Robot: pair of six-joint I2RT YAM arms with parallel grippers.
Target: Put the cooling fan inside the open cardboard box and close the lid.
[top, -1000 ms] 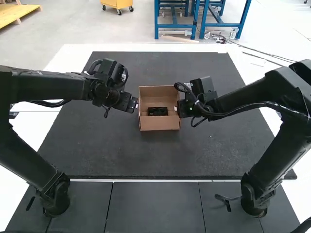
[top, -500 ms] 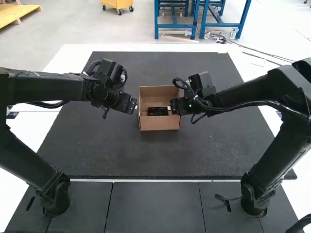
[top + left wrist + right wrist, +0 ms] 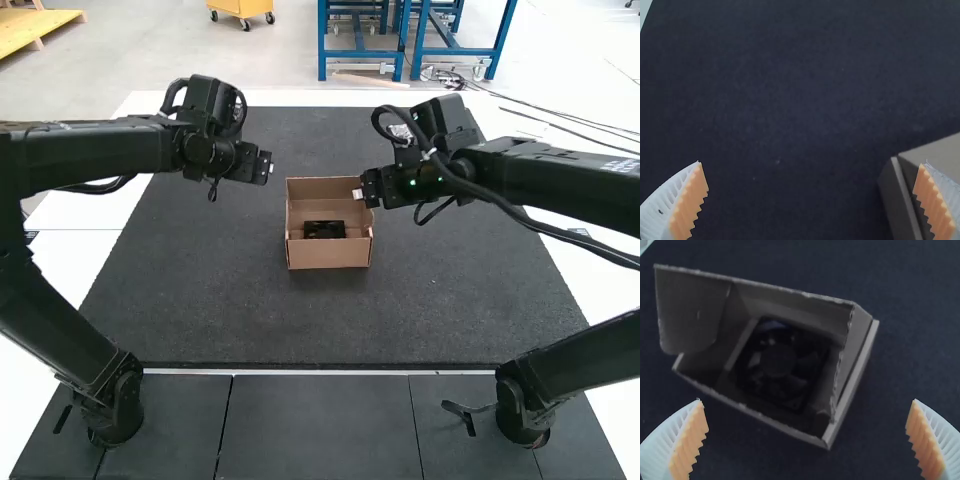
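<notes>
Left gripper (image 3: 267, 167) and right gripper (image 3: 360, 190) now farther back from cardboard box (image 3: 328, 252)

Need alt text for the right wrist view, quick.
An open cardboard box sits on a dark mat, with the black cooling fan lying at its bottom and the lid flap raised. The right gripper hovers above it, open wide.

High view bright and even, diffuse light from overhead. Only a faint soft shadow around the cardboard box (image 3: 328, 254) on the black mat (image 3: 200, 300). White table (image 3: 590, 275) border close to washed out on the right. Box interior shaded, cooling fan (image 3: 325, 230) hard to separate from the dark. Both wrist views far dimmer: mat almost black, box walls dull grey, fan a dark mass. White gripper fingers brightest thing there.
</notes>
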